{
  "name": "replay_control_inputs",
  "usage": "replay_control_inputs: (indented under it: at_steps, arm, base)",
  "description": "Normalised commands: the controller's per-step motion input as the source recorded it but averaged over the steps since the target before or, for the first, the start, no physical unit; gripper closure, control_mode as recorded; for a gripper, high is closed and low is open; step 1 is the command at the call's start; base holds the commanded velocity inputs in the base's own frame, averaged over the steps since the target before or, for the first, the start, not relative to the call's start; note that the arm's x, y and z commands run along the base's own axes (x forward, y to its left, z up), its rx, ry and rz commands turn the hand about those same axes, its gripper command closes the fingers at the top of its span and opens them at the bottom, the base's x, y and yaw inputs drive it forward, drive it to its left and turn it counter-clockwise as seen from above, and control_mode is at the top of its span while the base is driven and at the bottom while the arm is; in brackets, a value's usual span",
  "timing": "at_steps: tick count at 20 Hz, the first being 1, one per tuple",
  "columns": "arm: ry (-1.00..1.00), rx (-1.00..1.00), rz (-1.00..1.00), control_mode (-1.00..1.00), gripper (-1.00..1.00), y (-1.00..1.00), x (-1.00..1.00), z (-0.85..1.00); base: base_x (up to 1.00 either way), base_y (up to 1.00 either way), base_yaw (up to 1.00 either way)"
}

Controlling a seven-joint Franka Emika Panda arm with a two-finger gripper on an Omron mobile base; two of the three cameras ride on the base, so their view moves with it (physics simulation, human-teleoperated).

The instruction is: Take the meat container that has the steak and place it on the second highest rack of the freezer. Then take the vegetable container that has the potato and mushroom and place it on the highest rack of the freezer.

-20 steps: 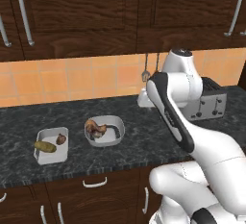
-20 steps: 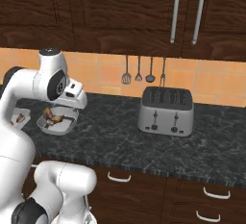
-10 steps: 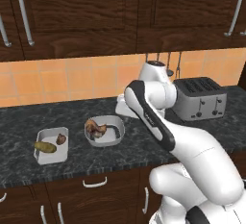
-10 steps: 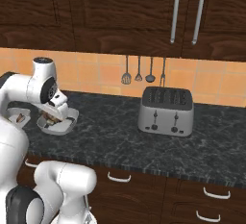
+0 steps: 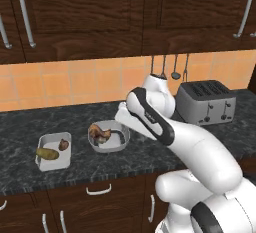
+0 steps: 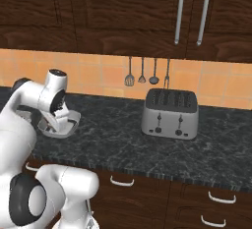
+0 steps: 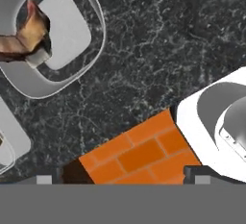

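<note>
In the left base view the meat container (image 5: 109,136) sits at centre-left of the frame on the black marbled counter (image 5: 150,152), holding the reddish-brown steak (image 5: 100,134); the vegetable container (image 5: 53,151) lies near it toward the lower left, with the yellowish potato (image 5: 47,153) at its front and the small brown mushroom (image 5: 64,144) behind it; the 2 containers stand apart, not touching. The gripper (image 5: 121,138) hangs in the air, clear of the rim of the meat container, its jaws spread wide and holding nothing. In the hand view the meat container (image 7: 91,50) fills the upper left with the steak (image 7: 21,38) inside. In the right base view the meat container (image 6: 64,128) lies at centre-left, partly behind the arm; a silver toaster (image 6: 171,114) stands right of centre, with 4 utensils (image 6: 147,73) hanging on the orange tiled wall above it.
</note>
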Motion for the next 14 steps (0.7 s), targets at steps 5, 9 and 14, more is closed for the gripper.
replay_control_inputs:
  at_steps: [5,9,14]
  arm:
    - [0.11,-0.04,-0.16,-1.0,-1.0,0.0,0.2,-0.42]
    - [0.06,-0.03,-0.09,-1.0,-1.0,0.0,0.12,-0.51]
    - [0.02,-0.04,0.0,-1.0,-1.0,0.02,0.11,-0.51]
  base:
    - [0.0,0.0,0.0]
    - [0.0,0.0,0.0]
    - [0.0,0.0,0.0]
